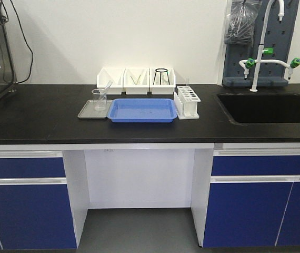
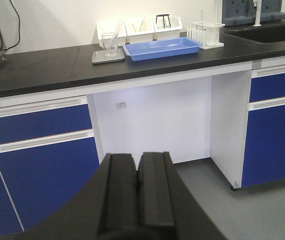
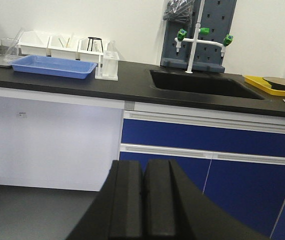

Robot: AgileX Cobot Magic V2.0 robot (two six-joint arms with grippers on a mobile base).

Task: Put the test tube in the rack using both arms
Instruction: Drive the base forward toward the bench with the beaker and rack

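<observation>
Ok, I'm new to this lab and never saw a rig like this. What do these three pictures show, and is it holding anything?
This is a two-armed robot facing a lab bench. The wide picture comes from its front camera; the other two from wrist cameras, so the black shapes at their bottom edges are the left gripper and right gripper, both shut and empty. On the black counter a metal tray carries a clear beaker with a test tube leaning in it; beside it are a blue tray and the white rack. White bins stand behind, a sink further along.
</observation>
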